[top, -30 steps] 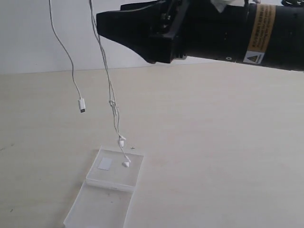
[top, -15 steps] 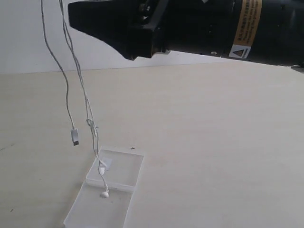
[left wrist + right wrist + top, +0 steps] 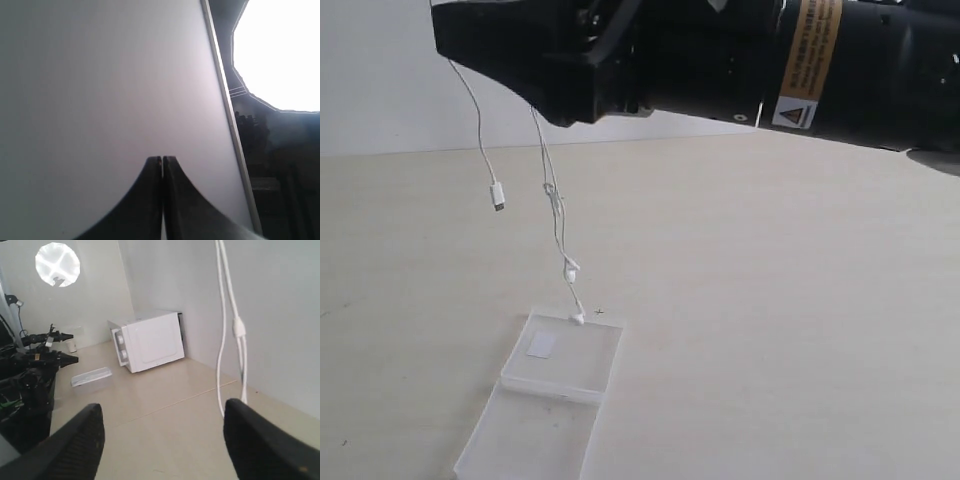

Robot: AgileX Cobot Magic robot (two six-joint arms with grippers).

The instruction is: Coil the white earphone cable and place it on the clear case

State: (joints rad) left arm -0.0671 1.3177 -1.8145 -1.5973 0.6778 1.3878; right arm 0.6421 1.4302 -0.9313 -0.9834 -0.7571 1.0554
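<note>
The white earphone cable [image 3: 552, 200] hangs from above the exterior view. Its plug [image 3: 498, 196] dangles free, and one earbud [image 3: 571, 268] hangs above the other [image 3: 578, 319], which is at the far rim of the clear case [image 3: 560, 375]. The case lies open on the table, with a white sticker [image 3: 541, 346] in its far half. My right gripper [image 3: 161, 410] is open and empty, high over the table [image 3: 450, 35], with the cable and inline remote [image 3: 239, 329] hanging beside one finger. My left gripper [image 3: 162, 159] is shut and points at a wall, with a thin white sliver between its fingers.
The pale wooden table [image 3: 770, 300] spreads around the case. In the right wrist view a white box-shaped appliance [image 3: 147, 340] stands against the wall, a clear container [image 3: 91, 376] lies near it, and black equipment [image 3: 25, 390] stands at one side.
The right arm has moved left across the exterior view. The hanging cable swung left and dipped over the case, then came back right and rose, so the lower earbud is now at the case's far rim.
</note>
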